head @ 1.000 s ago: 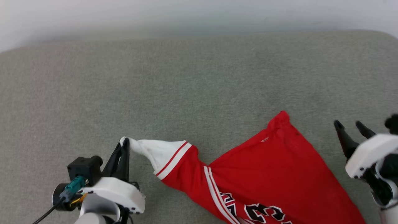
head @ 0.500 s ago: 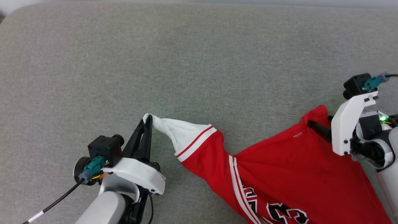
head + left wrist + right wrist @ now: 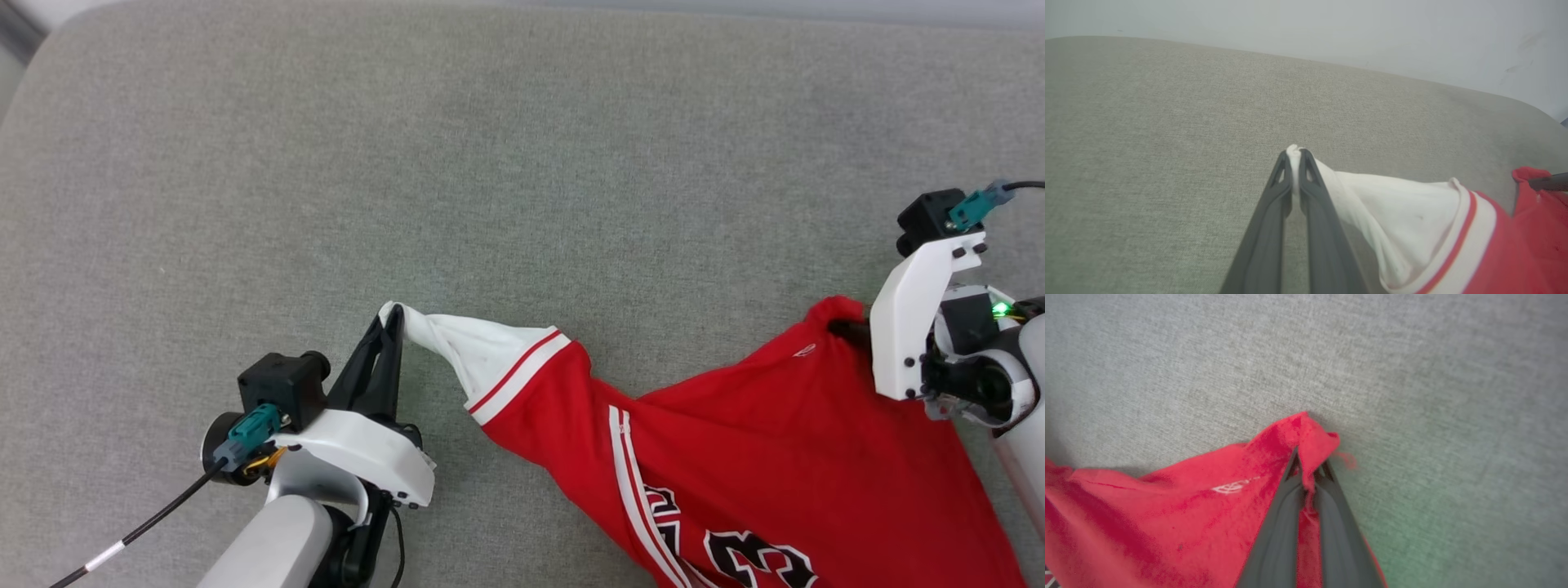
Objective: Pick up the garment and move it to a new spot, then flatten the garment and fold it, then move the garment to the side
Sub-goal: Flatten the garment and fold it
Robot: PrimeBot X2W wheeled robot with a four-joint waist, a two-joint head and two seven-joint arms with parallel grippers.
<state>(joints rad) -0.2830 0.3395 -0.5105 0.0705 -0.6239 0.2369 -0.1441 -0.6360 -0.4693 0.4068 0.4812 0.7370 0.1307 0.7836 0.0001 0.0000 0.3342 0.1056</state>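
The left pincer (image 3: 393, 317) is clamping the white sleeve tip of the red jersey (image 3: 735, 457); the right pincer (image 3: 1306, 473) is clamping its red corner. It is lying stretched between them, toward the grey surface's (image 3: 490, 163) near edge.

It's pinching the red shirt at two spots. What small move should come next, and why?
Probably lift both ends a little, together. The left end effector is shut on the white sleeve tip and the right end effector on a red corner, yet the garment lies twisted on the grey cushion; raising it should free it for carrying.
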